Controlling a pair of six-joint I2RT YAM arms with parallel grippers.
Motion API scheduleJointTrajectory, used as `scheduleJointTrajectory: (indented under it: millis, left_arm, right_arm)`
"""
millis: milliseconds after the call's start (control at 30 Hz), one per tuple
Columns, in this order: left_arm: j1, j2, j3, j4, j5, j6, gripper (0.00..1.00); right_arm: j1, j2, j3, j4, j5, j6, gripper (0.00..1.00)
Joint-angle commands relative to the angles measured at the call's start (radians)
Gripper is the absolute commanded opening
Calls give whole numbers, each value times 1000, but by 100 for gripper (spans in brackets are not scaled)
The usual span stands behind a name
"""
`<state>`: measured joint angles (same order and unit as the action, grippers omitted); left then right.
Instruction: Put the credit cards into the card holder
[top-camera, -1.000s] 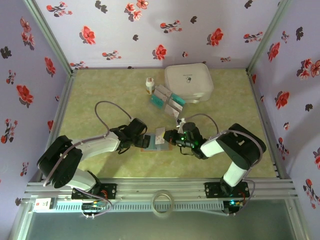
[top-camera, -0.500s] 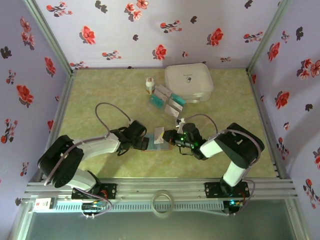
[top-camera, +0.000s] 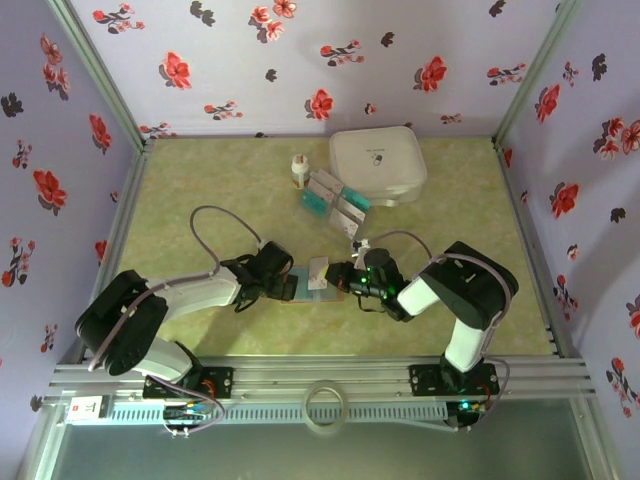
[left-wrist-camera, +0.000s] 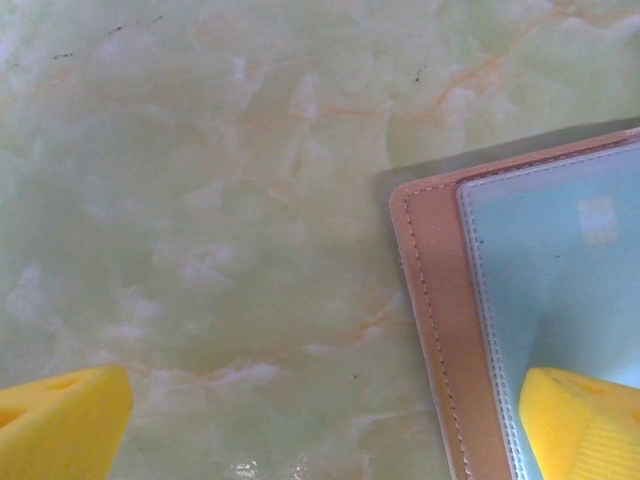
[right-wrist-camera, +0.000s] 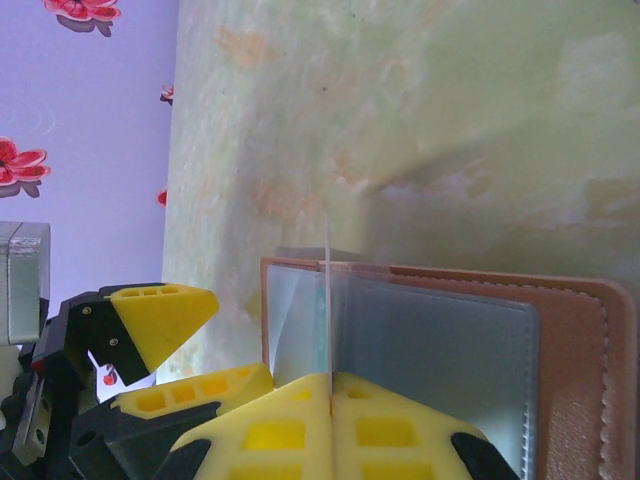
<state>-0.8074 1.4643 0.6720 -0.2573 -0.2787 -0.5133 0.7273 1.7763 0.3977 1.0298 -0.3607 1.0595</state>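
Early stage, we reckon: holder lies open mid-frame btwn the arms. R gripper pinches one card edge-on over its sleeve. L gripper is spread, one finger on holder. Remaining cards sit upper centre.

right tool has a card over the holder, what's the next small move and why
Probably advance the right tool to feed its card into the card holder: the tool is shut on the card, edge-on above the clear pocket, and the open left tool has a finger over the holder.
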Motion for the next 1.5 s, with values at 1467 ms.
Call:
scheduleJointTrajectory:
  millis: [1467]
  left_arm:
    - [-9, 5, -35, -3, -40, -2, 100]
  right_arm:
    - [45, 138, -67, 202, -7, 76, 0]
